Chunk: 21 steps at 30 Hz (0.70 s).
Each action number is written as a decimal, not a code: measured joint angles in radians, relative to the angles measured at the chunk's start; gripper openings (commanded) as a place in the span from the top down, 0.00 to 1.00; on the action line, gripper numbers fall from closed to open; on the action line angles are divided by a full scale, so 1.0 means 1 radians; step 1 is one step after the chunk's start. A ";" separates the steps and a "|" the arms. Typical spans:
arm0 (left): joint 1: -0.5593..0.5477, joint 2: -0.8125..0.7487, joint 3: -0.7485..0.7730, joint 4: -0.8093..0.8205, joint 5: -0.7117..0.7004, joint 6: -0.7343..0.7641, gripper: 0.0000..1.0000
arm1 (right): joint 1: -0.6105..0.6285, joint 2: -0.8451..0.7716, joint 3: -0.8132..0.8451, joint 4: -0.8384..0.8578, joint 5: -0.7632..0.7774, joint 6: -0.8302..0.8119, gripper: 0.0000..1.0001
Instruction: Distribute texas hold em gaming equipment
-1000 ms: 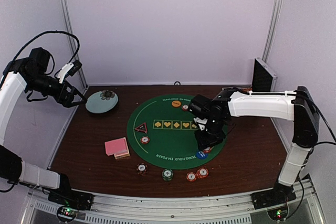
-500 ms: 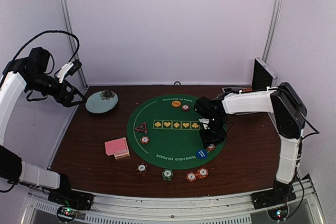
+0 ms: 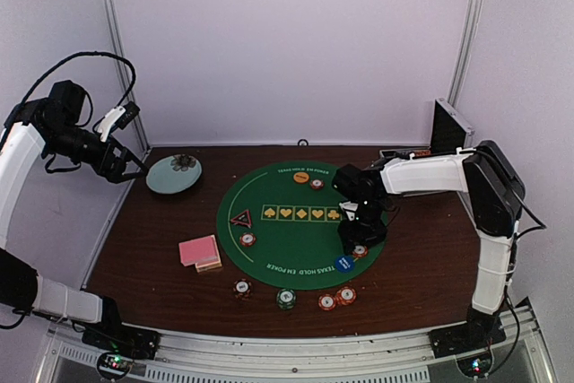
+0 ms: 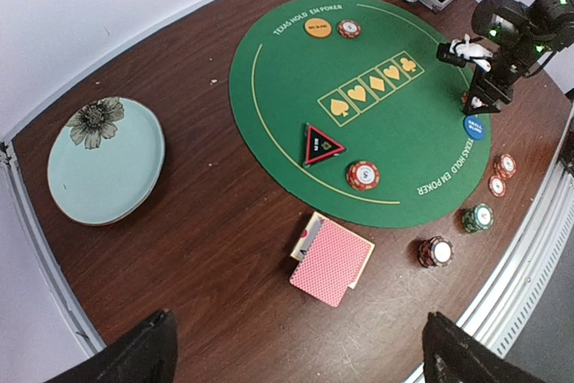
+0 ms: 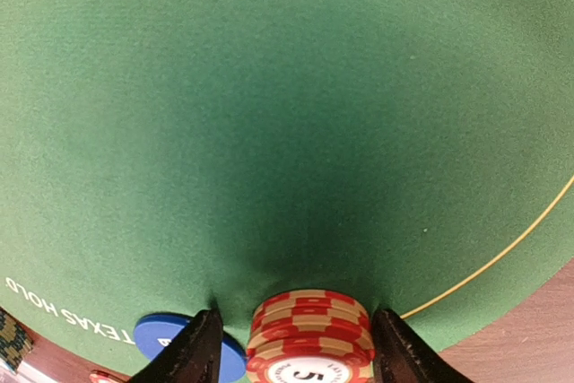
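Right fingers (image 5: 199,352) spread just either side of a red striped chip stack (image 5: 309,334) at the near-right edge of the green mat (image 5: 269,132), blue disc (image 5: 175,338) just beside it, left fingers (image 4: 134,356) spread wide and empty, high over the far left of the table (image 4: 206,248)

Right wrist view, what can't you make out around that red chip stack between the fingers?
- Red chip stack: its printed top face is cut off by the bottom edge, right wrist view.
- Blue disc: lettering hidden behind a finger and the edge, same view.
- Top view: the right arm's fingers cover only the far edge of that stack.
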<state>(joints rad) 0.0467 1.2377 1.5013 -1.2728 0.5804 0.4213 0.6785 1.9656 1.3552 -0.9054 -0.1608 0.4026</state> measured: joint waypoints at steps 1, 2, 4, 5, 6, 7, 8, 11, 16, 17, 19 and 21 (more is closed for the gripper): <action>0.000 0.000 0.000 0.000 0.000 0.000 0.02 | 0.000 0.000 0.000 0.000 -0.001 -0.001 0.39; 0.000 0.000 0.000 0.000 0.000 0.000 0.02 | 0.000 0.000 0.002 -0.001 -0.001 -0.003 0.38; 0.000 0.000 0.000 0.000 0.000 0.000 0.02 | 0.000 0.000 0.007 -0.008 0.001 -0.005 0.38; 0.000 0.000 0.000 0.000 0.000 0.000 0.02 | 0.000 0.000 0.012 -0.011 0.008 -0.007 0.37; 0.000 0.000 0.000 0.000 0.000 0.000 0.02 | -0.002 0.000 0.018 -0.016 0.017 -0.007 0.37; 0.000 0.000 0.000 0.000 -0.001 0.000 0.02 | -0.003 0.000 0.031 -0.028 0.032 -0.008 0.37; 0.000 0.000 0.000 0.000 -0.001 0.000 0.03 | -0.005 -0.002 0.042 -0.034 0.043 -0.008 0.37; 0.000 0.000 0.000 0.000 -0.001 0.000 0.02 | -0.002 -0.026 0.080 -0.058 0.080 -0.010 0.34; 0.000 0.000 0.000 0.000 -0.002 0.000 0.02 | 0.046 -0.108 0.150 -0.105 0.137 -0.008 0.24; 0.000 0.000 0.000 0.000 -0.002 0.000 0.03 | 0.075 -0.124 0.169 -0.113 0.147 -0.010 0.22; 0.000 0.000 0.000 0.000 -0.002 0.000 0.02 | 0.153 -0.143 0.202 -0.119 0.161 -0.008 0.18; 0.000 0.000 0.000 0.000 -0.004 0.000 0.03 | 0.240 -0.146 0.226 -0.117 0.161 -0.004 0.14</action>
<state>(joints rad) 0.0467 1.2381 1.5013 -1.2728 0.5766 0.4213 0.9184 1.8198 1.5814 -1.0229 0.0006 0.3988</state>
